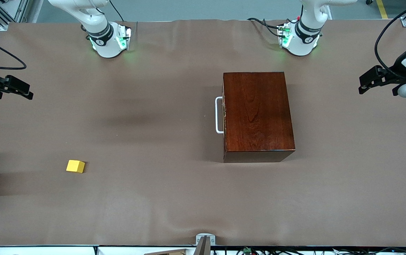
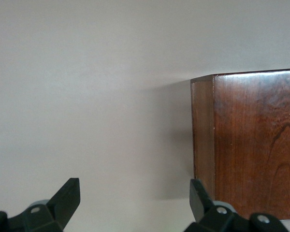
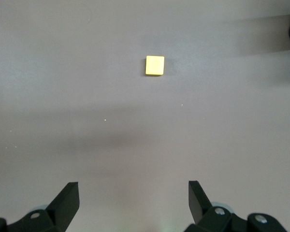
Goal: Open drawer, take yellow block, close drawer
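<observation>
The brown paper-covered table (image 1: pixel 174 198) carries a glossy dark reddish-brown wooden box (image 1: pixel 257 115), which sits toward the left arm's end, closer to the robot bases than to the front camera. Its drawer is pushed fully in, so only the white U-shaped bar handle (image 1: pixel 218 115) shows, sticking out of the box face that looks toward the right arm's end of the table. In the left wrist view a corner and the polished top of the box (image 2: pixel 251 150) fill one side of the picture.

The left gripper (image 1: pixel 374 80) hangs in the air over the table edge at the left arm's end, well apart from the box, its fingers (image 2: pixel 67 198) spread wide and holding nothing. The right gripper (image 1: pixel 15 88) hangs over the edge at the right arm's end, its fingers (image 3: pixel 67 198) likewise wide apart and empty. Both arms wait.

The small bright yellow cube-like block (image 1: pixel 75 166) lies on the bare table toward the right arm's end, nearer to the front camera than the box and well apart from it. The right wrist view shows the block (image 3: pixel 154 65) alone on the table.
</observation>
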Available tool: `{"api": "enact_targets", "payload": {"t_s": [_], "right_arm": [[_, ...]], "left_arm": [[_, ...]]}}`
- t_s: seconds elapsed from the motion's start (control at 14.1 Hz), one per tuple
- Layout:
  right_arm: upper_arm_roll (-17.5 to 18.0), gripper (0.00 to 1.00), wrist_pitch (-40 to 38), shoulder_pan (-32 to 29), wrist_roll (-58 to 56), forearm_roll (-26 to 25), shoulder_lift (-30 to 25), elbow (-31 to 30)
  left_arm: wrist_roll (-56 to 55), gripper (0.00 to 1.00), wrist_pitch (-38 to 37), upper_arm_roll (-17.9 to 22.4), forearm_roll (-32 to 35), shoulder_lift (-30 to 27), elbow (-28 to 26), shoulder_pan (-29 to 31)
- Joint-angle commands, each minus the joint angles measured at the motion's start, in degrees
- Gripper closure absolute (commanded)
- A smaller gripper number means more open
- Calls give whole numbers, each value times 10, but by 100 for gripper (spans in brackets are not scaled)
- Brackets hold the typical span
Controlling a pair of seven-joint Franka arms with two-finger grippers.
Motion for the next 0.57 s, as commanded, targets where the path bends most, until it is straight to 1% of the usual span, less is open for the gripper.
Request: {"api": "enact_targets", "payload": {"t_s": [0.0,0.5], "right_arm": [[3,0,-4,-11,-8,6,-2,5],[3,0,-5,-10,-2,6,-2,5]], "left_arm": [[-8,0,11,1,-13,-13,-18,0],[-13,0,9,1,-13,-11,-17,-1]]}}
